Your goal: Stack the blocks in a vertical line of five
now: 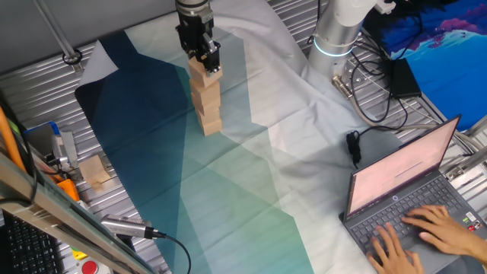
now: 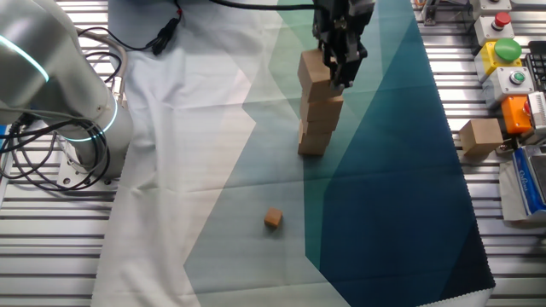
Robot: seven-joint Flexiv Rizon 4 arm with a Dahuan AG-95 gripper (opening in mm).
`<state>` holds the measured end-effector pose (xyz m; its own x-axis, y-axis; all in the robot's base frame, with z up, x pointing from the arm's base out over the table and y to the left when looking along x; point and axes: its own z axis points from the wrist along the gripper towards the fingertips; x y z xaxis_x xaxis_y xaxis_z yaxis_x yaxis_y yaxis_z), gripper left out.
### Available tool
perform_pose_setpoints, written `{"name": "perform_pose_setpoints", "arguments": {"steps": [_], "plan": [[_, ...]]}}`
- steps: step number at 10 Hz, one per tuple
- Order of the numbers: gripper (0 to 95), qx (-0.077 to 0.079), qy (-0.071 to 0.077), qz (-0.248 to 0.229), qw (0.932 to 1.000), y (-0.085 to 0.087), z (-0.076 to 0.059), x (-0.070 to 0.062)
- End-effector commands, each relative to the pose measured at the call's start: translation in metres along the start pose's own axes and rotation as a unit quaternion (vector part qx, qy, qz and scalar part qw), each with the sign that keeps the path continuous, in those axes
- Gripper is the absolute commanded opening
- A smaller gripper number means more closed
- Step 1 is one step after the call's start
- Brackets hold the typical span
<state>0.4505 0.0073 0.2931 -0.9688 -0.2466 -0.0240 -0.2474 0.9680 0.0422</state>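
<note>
A leaning stack of tan wooden blocks [image 1: 210, 114] stands on the teal-and-white cloth [image 1: 228, 198]; it also shows in the other fixed view [image 2: 314, 135]. My gripper [image 1: 206, 61] [image 2: 339, 70] comes down from above and is shut on the top block [image 1: 206, 76] [image 2: 310, 70], which rests on three blocks below it. The top block sits a little off-centre on the stack. One more tan block [image 1: 95, 170] [image 2: 480, 136] lies off the cloth on the metal table.
A much smaller wooden cube [image 2: 273, 219] lies on the cloth in front of the stack. The arm's base [image 1: 335, 34] [image 2: 51, 77] and cables [image 1: 373, 99] are at one side. A person's hands [image 1: 426, 228] type on a laptop [image 1: 403, 175]. A button box [image 2: 505, 53] stands near the loose block.
</note>
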Motion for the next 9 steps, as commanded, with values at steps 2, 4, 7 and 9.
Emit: {"name": "perform_pose_setpoints", "arguments": {"steps": [2, 4, 7, 9], "plan": [[0.0, -0.007, -0.005, 0.032, 0.9995, 0.0008, 0.0002, 0.0004], [0.0, -0.006, -0.01, 0.042, 0.999, 0.0001, 0.0008, -0.0001], [0.0, -0.005, -0.014, 0.051, 0.9986, -0.0035, 0.0039, -0.0021], [0.0, -0.005, -0.013, 0.048, 0.9987, -0.004, 0.0051, -0.0037]]}}
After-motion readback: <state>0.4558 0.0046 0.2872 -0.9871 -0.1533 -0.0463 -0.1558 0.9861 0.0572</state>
